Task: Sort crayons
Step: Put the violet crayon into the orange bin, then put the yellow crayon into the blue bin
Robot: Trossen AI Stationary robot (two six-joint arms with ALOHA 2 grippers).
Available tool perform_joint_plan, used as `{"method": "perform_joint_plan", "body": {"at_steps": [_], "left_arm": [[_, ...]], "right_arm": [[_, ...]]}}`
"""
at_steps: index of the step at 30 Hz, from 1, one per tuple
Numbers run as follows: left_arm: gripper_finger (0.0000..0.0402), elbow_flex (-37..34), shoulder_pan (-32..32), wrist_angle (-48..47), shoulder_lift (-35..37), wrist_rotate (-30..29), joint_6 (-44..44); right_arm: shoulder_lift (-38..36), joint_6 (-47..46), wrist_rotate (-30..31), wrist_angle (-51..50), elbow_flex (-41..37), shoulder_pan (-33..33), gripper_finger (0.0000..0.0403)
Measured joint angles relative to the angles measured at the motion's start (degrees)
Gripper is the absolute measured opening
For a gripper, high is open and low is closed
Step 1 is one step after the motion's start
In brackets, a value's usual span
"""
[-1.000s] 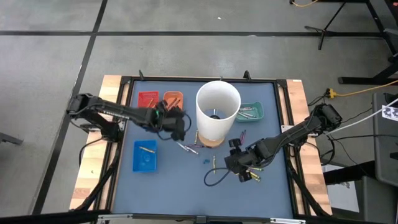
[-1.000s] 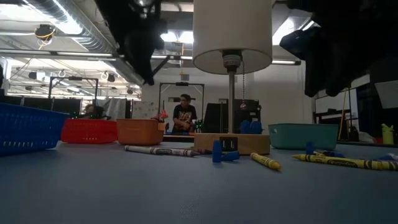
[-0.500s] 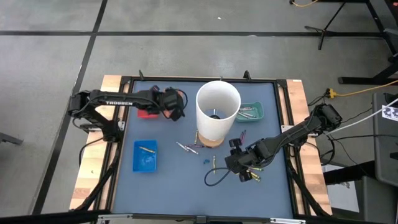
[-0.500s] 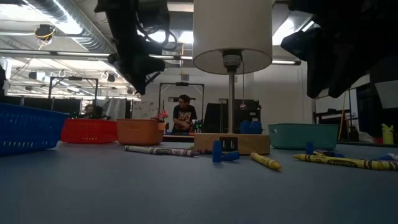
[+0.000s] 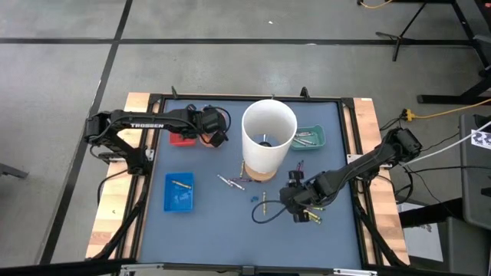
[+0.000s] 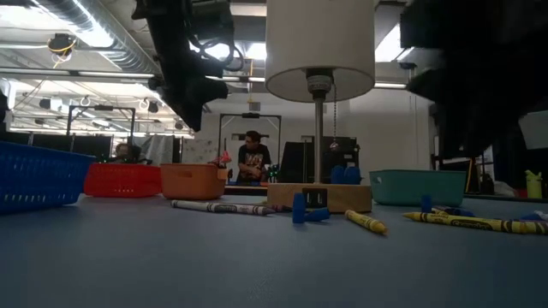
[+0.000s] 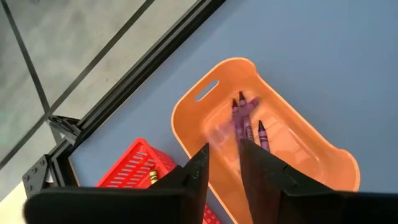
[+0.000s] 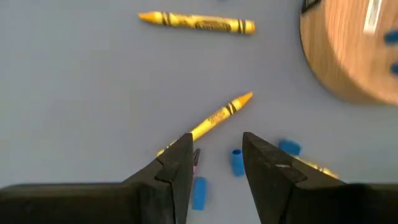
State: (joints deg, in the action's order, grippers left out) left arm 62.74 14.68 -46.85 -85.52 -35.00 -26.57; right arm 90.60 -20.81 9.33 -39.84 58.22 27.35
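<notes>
Inside orange tray (image 7: 273,149): purple crayons (image 7: 247,121); left tool (image 7: 225,167) apart above. Right tool (image 8: 214,163) apart over yellow crayon (image 8: 217,116).

The high view looks straight down on the whole table (image 5: 230,230) from well above. The low view sits at table-top height, facing level across it into the room behind. The left wrist view looks closely down into the orange tray (image 7: 298,149); the right wrist view hangs close over loose crayons (image 8: 217,117). High and low views share the lamp (image 5: 268,138) and trays.
</notes>
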Motion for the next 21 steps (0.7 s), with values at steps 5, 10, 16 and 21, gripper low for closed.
{"method": "perform_joint_plan", "body": {"at_steps": [5, 10, 16, 21], "left_arm": [[0.0078, 0.0, -0.07, 0.0, 0.0, 0.0, -0.07], [0.0079, 0.0, -0.07, 0.0, 0.0, 0.0, -0.28], [0.0079, 0.0, -0.07, 0.0, 0.0, 0.35, -0.39], [0.0079, 0.0, -0.07, 0.0, 0.0, 1.41, -0.44]], "right_arm": [[0.03, -4.5, 0.15, 6.19, -4.3, 0.0, 0.0136], [0.03, -6.18, 0.58, 13.0, -7.95, 0.0, 0.0136], [0.03, -9.01, 1.02, 17.57, -10.9, 0.01, 0.0136], [0.03, -13.2, 3.14, 17.4, -12.26, 0.02, 0.0136]]}}
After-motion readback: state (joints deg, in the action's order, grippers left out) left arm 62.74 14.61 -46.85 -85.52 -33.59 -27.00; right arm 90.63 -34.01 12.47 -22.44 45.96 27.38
